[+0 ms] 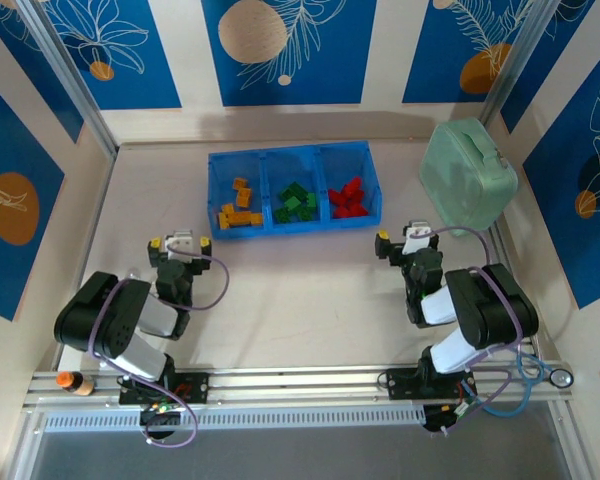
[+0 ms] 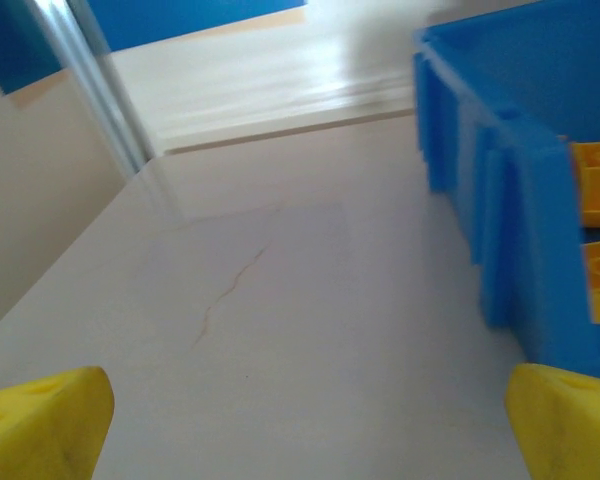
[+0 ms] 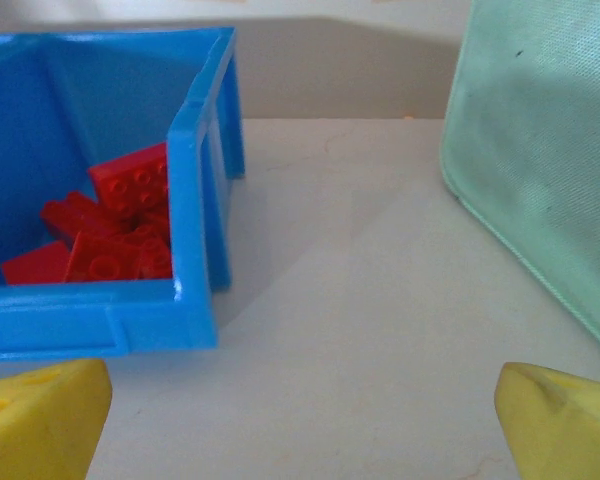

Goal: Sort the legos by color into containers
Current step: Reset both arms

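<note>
Spillage is the only risk: legos [image 1: 296,202] lie colour-sorted in the blue tray [image 1: 295,229], upper centre; left gripper [image 1: 180,243] or right gripper [image 1: 410,238], both empty with fingers apart, could bump it.

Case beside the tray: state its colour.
The case is pale mint green; top view shows it best.

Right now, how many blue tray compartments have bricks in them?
3: the left compartment holds yellow-orange bricks, the middle compartment green bricks, the right compartment red bricks. Some bricks may be hidden under others.
</note>
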Controlling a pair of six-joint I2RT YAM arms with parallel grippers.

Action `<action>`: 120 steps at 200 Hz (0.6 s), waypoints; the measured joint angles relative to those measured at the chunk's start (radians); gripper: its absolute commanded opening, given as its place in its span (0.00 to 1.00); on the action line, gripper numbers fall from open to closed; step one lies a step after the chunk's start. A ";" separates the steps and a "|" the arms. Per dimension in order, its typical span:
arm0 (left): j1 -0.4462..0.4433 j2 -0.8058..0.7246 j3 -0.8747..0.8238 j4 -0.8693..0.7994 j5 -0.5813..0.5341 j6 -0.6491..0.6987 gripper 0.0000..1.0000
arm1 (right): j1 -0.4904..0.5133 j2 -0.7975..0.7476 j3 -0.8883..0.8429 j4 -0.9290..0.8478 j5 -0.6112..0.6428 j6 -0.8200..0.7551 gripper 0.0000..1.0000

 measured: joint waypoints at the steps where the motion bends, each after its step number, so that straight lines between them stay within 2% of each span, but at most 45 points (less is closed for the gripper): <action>1: 0.000 0.002 0.000 0.000 0.002 0.000 1.00 | 0.001 0.001 0.000 0.000 0.000 -0.001 0.99; 44: 0.000 0.056 0.017 0.005 0.090 0.039 1.00 | 0.002 0.009 0.059 -0.085 0.004 -0.008 0.99; 65: 0.000 0.060 0.021 0.008 0.102 0.045 1.00 | -0.044 -0.005 0.167 -0.235 -0.001 0.023 0.99; 87: 0.002 0.066 0.040 0.007 0.109 0.044 1.00 | -0.104 -0.023 0.222 -0.312 -0.022 0.064 0.99; 106: 0.019 0.056 0.090 -0.069 0.122 0.038 1.00 | -0.117 -0.030 0.222 -0.356 -0.026 0.081 0.99; 120: 0.060 0.043 0.162 -0.188 0.151 0.010 1.00 | -0.117 -0.030 0.222 -0.383 -0.033 0.089 0.99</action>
